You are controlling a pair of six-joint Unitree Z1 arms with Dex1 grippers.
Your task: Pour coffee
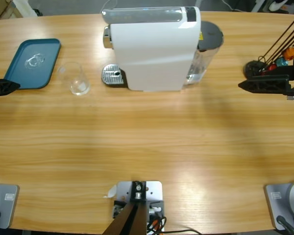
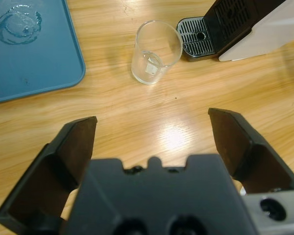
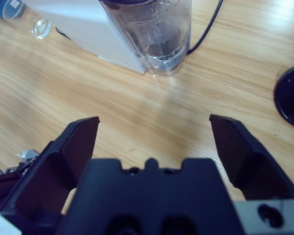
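A white boxy capsule coffee machine (image 1: 154,49) is parked at the back of the long wooden counter (image 1: 147,142), with a clear plastic water tank (image 1: 204,58) under a dark grey lid on its right side and a small perforated metal drip tray (image 1: 112,75) poking out at its lower left. A black power cable (image 3: 206,29) can be seen trailing off behind the tank in the right wrist view.

Just left of the drip tray, a small clear drinking glass (image 1: 76,78) is stood upright on the wood, apart from the machine. No coffee can be made out in it; the glass looks see-through all the way down, so the tan liquid can't be placed anywhere in these shots. Further left, a teal rounded-rectangle plastic tray (image 1: 32,62) is laid flat, and a small round clear glass object (image 1: 35,60) is sat on it, though what it is exactly can't be told.

The left claw (image 1: 2,87) is seen at the left edge, near the teal tray's lower corner, jaws spread wide with nothing between them. It's pointed toward the glass, well short of it.

The right claw (image 1: 264,84) is at the right edge, jaws likewise spread and holding nothing, just beside a black round-based wire rack (image 1: 279,49) with orange, red and blue capsules threaded on its rods.
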